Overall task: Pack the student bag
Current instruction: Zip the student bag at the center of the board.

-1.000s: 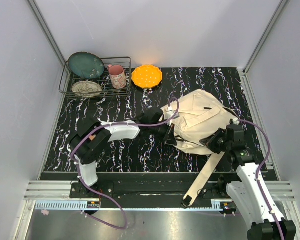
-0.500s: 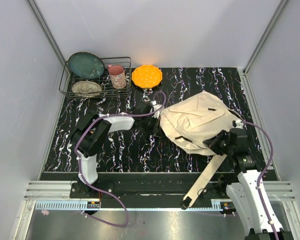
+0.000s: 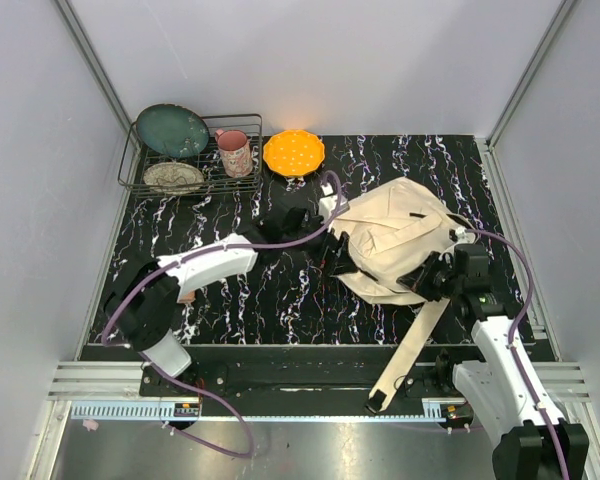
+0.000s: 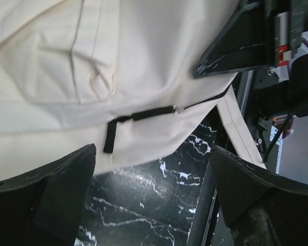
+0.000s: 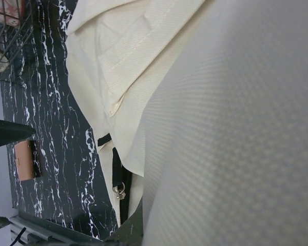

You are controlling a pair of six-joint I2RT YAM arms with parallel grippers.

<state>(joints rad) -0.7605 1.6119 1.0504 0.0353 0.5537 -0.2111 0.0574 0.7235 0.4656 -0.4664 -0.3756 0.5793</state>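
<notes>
Grey walls close in a table (image 3: pixel 230 300) of black stone veined with white. Far to the left of the student bag (image 3: pixel 395 235), at the back, a wire rack (image 3: pixel 195 165) holds a teal plate (image 3: pixel 172 130) and a speckled dish (image 3: pixel 173 177). A pink mug (image 3: pixel 234 153) stands at the rack's right end, its pattern too small to make out. An orange plate (image 3: pixel 293 152) lies between rack and bag, behind the bag's left side.

The left arm (image 3: pixel 210 262) has stretched out since half a second ago. Its elbow has dropped toward the table's near edge, and the forearm now reaches long toward the bag. The left gripper (image 3: pixel 338 252), pressed together a moment back, now stands spread wide at the bag's left edge. In its wrist view the two fingers (image 4: pixel 51 184) frame the cream cloth and a black pull tab (image 4: pixel 138 115) without gripping either.

The bag lies on the right half of the table. Half a second ago it was flatter and wider; now it is bunched up, its left edge drawn in to the right.

At the bag's near right edge the right gripper (image 3: pixel 427 278) is pinched on the canvas, as before, and cloth drapes across its wrist camera. Just left of it a long cream strap (image 3: pixel 412 340) trails from the bag over the table's near edge.
</notes>
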